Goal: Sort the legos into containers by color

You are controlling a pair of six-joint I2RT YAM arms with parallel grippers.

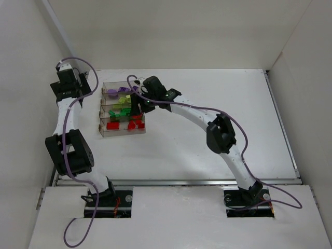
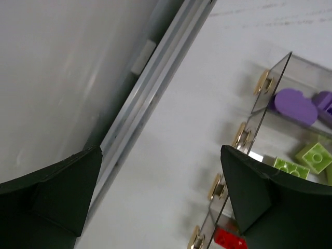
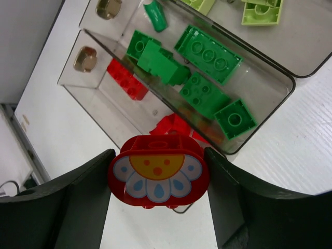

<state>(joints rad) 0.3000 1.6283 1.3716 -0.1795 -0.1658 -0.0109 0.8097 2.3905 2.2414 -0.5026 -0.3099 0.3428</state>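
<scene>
The clear tray [image 1: 102, 133] stands left of centre, with purple [image 1: 115, 93], lime [image 1: 123, 100], dark green [image 1: 120, 111] and red bricks [image 1: 127, 124] in separate compartments. My right gripper [image 1: 136, 106] is over the tray's right end. In the right wrist view it [image 3: 159, 155] is shut on the red flower-faced piece [image 3: 158, 176], above the red compartment [image 3: 127, 83] and beside the green bricks [image 3: 207, 52]. My left gripper [image 1: 70, 83] is open and empty [image 2: 161, 150] left of the tray [image 2: 270, 98], where a purple piece [image 2: 295, 106], lime bricks [image 2: 314, 157] and a red brick [image 2: 230, 239] show.
White enclosure walls stand close on the left, back and right. An aluminium rail [image 2: 155, 78] runs along the left wall's foot. Brass nuts [image 2: 263, 83] stick out of the tray's left end wall. A metal rail [image 1: 176, 181] borders the table's near edge.
</scene>
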